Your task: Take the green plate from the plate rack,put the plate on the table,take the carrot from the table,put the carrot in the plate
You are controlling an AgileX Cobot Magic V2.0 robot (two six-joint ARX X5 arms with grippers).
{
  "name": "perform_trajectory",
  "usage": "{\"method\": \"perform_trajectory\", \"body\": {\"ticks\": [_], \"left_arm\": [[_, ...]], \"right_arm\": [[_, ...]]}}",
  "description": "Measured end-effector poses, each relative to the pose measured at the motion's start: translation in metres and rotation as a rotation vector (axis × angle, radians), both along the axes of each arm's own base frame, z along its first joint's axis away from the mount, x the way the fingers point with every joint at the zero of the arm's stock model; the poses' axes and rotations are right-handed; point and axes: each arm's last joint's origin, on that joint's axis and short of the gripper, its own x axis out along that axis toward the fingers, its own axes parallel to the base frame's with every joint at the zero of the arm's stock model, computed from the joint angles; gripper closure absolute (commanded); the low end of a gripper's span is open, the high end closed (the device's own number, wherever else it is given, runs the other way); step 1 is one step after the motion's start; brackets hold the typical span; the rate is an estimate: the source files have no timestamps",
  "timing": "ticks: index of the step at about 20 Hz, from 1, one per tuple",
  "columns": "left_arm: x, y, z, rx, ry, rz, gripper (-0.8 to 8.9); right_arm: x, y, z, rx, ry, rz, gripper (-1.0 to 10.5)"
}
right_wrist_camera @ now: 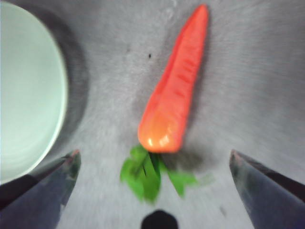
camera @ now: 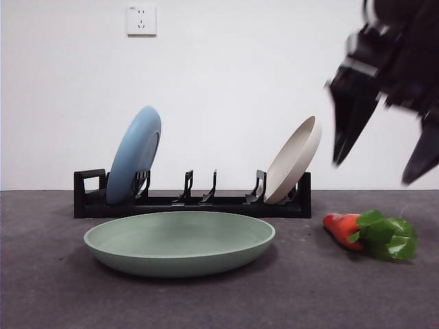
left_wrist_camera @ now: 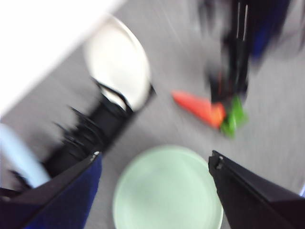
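Above the carrot (right_wrist_camera: 174, 90) my right gripper (camera: 381, 164) is hovering, jaws wide apart. It's lying on the table (camera: 55, 295) just beside the green plate (camera: 180, 241). Probably light, rigid, slick plastic; I'm targeting the thick orange body, not the floppy leaves. Left gripper (left_wrist_camera: 155, 191) is also open, above the plate.

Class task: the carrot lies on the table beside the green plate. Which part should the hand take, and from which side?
Probably the thick orange body of the carrot, from above. It lies flat on the table, apart from the green plate; the leaves are floppy. The right hand is open above it, jaws either side.
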Motion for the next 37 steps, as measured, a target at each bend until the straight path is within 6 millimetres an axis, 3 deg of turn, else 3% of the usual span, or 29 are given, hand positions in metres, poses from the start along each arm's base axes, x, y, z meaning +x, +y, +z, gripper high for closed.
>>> {"method": "perform_trajectory", "body": {"ticks": [3,8,11,12,18,21,27,29,32,34,37], "left_arm": [[-0.016,0.027,0.022,-0.097,-0.028,0.015,4.36],[-0.029,0.049,0.028,-0.139,-0.017,0.03,4.36],[-0.03,0.051,0.026,-0.127,0.009,0.04,4.36],[-0.03,0.051,0.025,-0.121,0.013,0.04,4.36],[-0.03,0.051,0.025,-0.135,0.024,0.049,4.36],[-0.03,0.051,0.025,-0.139,0.027,0.052,4.36],[-0.03,0.051,0.025,-0.139,0.027,0.052,4.36],[-0.03,0.051,0.025,-0.139,0.027,0.052,4.36],[-0.03,0.051,0.025,-0.139,0.027,0.052,4.36],[-0.03,0.051,0.025,-0.139,0.027,0.052,4.36],[-0.03,0.051,0.025,-0.139,0.028,0.052,4.36]], "right_arm": [[0.013,0.013,-0.025,-0.042,0.034,-0.009,3.3],[0.024,0.022,-0.05,-0.097,0.052,-0.038,4.4],[0.027,0.023,-0.052,-0.084,0.042,-0.06,7.0],[0.027,0.023,-0.052,-0.081,0.037,-0.063,7.4],[0.028,0.021,-0.052,-0.077,0.037,-0.081,7.7],[0.028,0.021,-0.052,-0.075,0.039,-0.084,9.6],[0.028,0.021,-0.052,-0.074,0.037,-0.083,9.6],[0.024,0.022,-0.041,-0.063,0.011,-0.082,9.6],[0.005,0.032,0.0,0.003,-0.117,-0.052,9.6],[-0.01,0.048,0.022,0.056,-0.192,0.0,9.6],[-0.023,0.087,0.022,0.116,-0.226,0.096,9.6]]}}
